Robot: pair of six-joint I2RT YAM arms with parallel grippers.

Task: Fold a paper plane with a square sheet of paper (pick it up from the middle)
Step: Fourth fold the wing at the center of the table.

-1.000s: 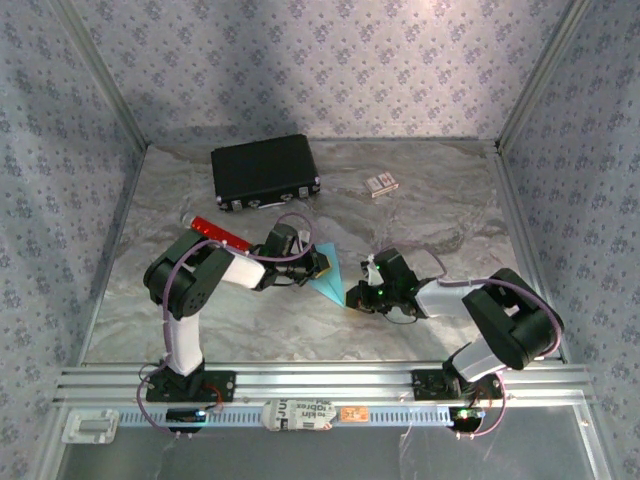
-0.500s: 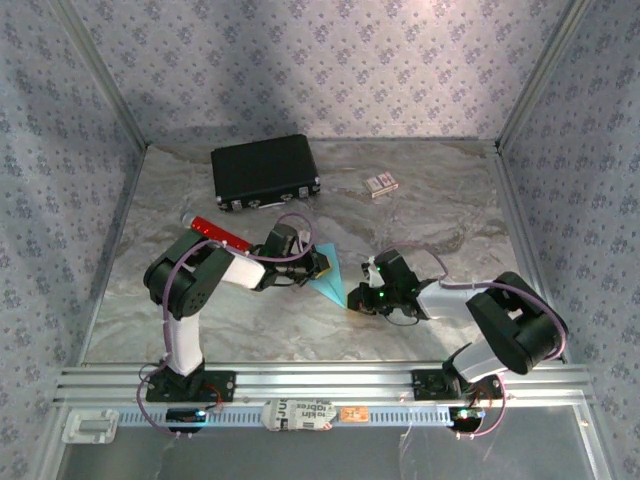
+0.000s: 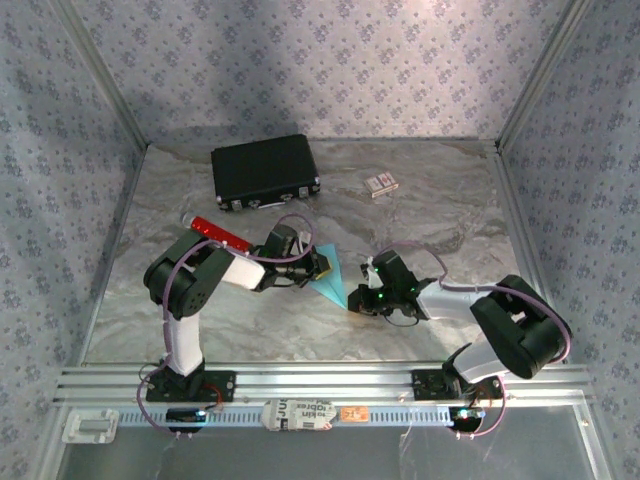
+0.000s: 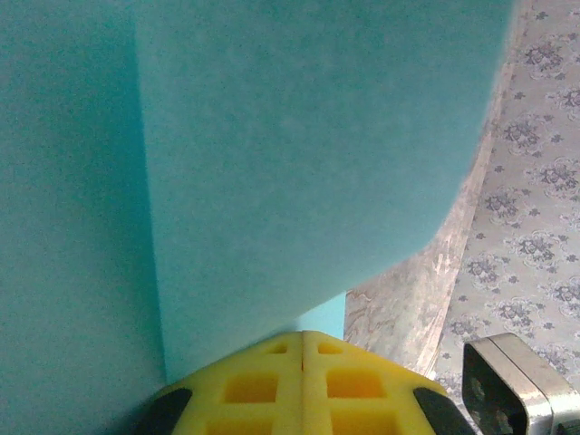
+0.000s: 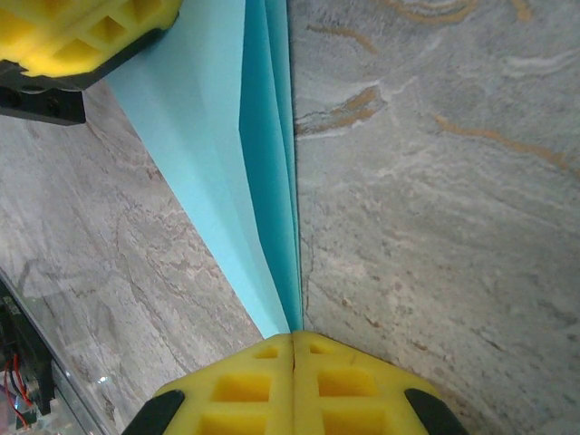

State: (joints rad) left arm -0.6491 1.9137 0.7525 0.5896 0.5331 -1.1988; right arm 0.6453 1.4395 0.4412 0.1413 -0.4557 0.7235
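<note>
Twice clamping the paper plane [image 3: 328,281], with left end effector [image 4: 302,339] and right end effector [image 5: 293,338] closed tight, risking tearing if tugged apart.

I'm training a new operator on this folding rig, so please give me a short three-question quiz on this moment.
1. True or false: the left jaws and the right jaws are both shut on the paper plane.
2. Which thing lies closest beside the left arm? A. red tube B. black case C. small patterned box
3. Fill in: the right jaws pinch the plane's ___ end.
Key: 1 true; 2 A; 3 pointed.
</note>
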